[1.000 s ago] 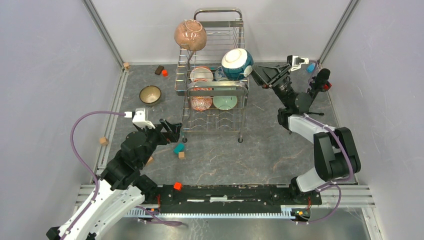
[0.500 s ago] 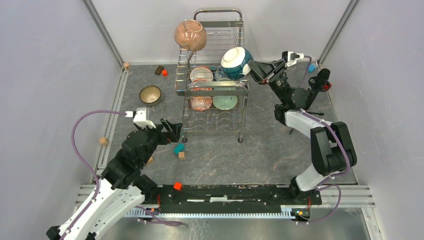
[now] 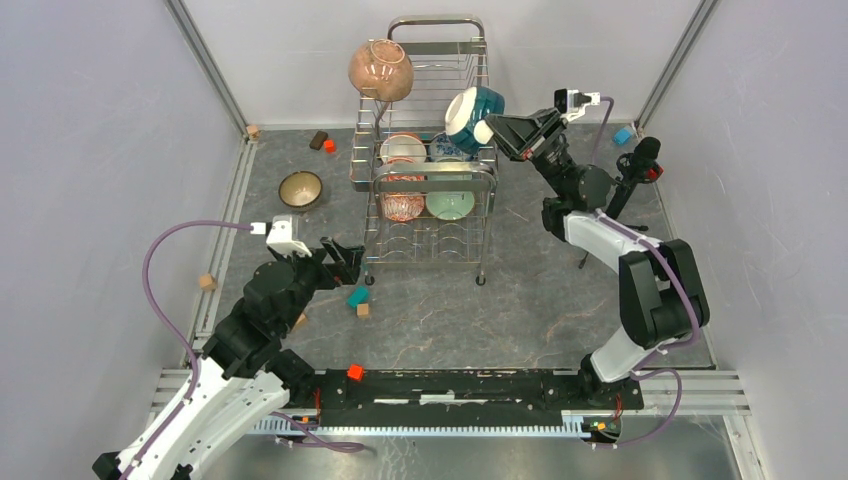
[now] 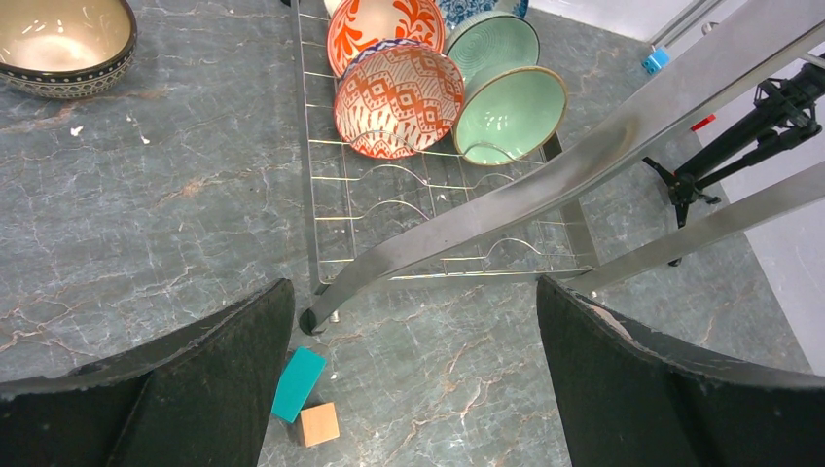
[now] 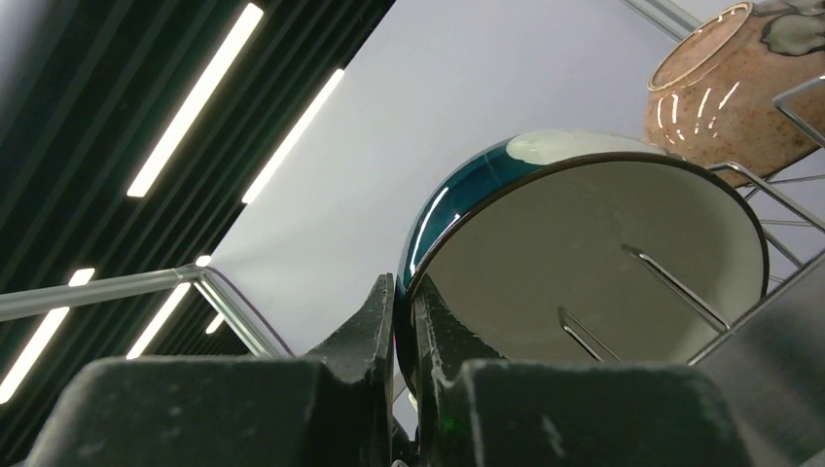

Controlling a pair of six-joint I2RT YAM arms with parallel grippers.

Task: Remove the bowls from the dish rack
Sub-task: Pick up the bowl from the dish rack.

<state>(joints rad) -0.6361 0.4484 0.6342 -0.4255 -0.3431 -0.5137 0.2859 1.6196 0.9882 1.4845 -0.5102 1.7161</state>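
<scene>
The blue-patterned bowl is mostly hidden. At least nine bowls show, all but one in or at the dish rack. Right hand grips the teal-and-white bowl; left hand gapes.

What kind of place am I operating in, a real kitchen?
Probably a lab test cell, not a kitchen: plain grey wall panels in metal framing, a dish rack of bowls staged on a marble-look table, and loose coloured blocks scattered about.

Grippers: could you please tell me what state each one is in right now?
Left gripper: open, holding nothing.
Right gripper: shut on the rim of the teal-and-white bowl.
</scene>
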